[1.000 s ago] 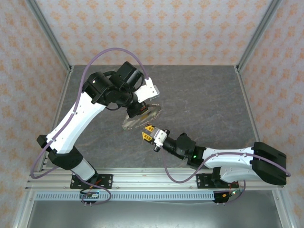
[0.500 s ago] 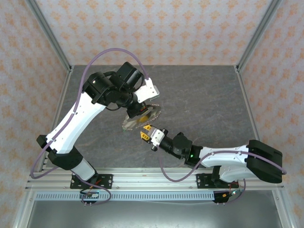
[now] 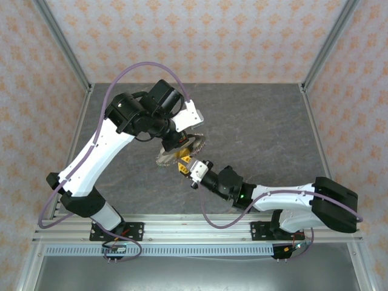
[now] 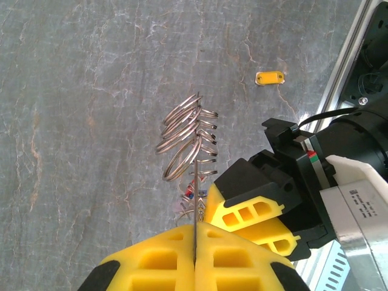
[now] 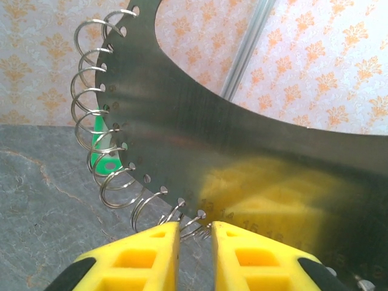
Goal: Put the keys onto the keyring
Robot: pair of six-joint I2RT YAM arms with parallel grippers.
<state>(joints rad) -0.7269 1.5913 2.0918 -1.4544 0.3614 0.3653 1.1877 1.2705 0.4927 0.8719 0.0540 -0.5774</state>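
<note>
Steel keyring (image 5: 242,139) clenched in left gripper (image 4: 195,229), right gripper (image 5: 194,229) slightly parted at its ringed rim, grey table (image 4: 91,91) beyond.

Two white-and-black arms with yellow jaws

The left arm (image 3: 97,145) and the right arm (image 3: 285,199) have the same white moulded link shells, rounded black joint housings and black bases, and a lilac cable (image 3: 145,63) runs along each. The jaws are bright yellow plastic with rectangular cut-outs, carried on black blocks. A small green light (image 3: 240,195) glows on the right arm. Its wrist bears a white printed label (image 4: 357,199) and a tiny red-and-green mark (image 4: 312,156).
</note>
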